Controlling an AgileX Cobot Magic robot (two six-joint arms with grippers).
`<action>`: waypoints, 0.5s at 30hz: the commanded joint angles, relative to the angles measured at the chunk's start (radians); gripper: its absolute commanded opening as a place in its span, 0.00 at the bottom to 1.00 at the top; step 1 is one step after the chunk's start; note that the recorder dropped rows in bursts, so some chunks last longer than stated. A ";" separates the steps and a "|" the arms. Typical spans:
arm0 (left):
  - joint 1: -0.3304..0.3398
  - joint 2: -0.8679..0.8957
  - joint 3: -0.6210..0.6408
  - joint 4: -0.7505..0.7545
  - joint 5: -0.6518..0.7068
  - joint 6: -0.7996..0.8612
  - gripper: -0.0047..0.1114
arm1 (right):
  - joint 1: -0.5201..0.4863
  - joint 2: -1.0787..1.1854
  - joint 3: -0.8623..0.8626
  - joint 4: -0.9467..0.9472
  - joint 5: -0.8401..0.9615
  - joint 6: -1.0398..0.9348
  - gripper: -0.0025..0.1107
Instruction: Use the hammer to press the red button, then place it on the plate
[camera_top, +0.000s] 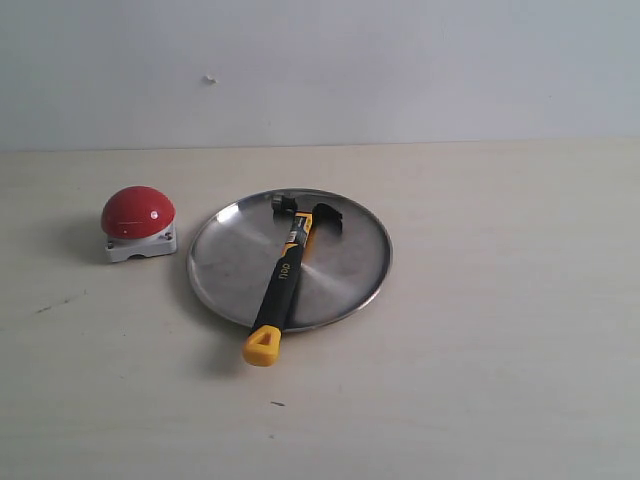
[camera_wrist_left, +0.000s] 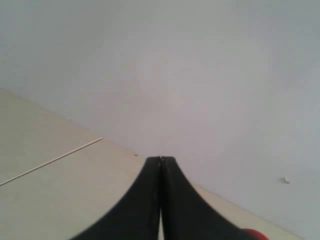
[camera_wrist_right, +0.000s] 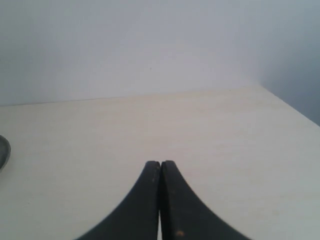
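Only hammer (camera_top: 287, 266) handle lettering, illegible; on plate (camera_top: 345, 272).

A pale beige, faintly grained worktop (camera_top: 480, 380) fills the lower two thirds of the exterior frame. It meets a plain grey-white wall (camera_top: 400, 60) along a straight line across the upper third. A tiny white speck (camera_top: 209, 79) sits on the wall at upper left. A thin dark smudge (camera_top: 60, 302) marks the worktop at middle left, and a small dark fleck (camera_top: 277, 404) lies at lower centre. The left wrist view shows a thin pale line (camera_wrist_left: 50, 161) crossing the worktop.
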 joint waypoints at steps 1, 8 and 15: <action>0.002 -0.006 0.003 0.005 0.005 0.003 0.04 | -0.006 -0.005 0.036 0.024 -0.010 -0.008 0.02; 0.002 -0.006 0.003 0.005 0.005 0.003 0.04 | -0.006 -0.005 0.036 0.029 -0.025 -0.008 0.02; 0.002 -0.006 0.003 0.005 0.005 0.003 0.04 | -0.006 -0.005 0.036 0.029 -0.025 -0.008 0.02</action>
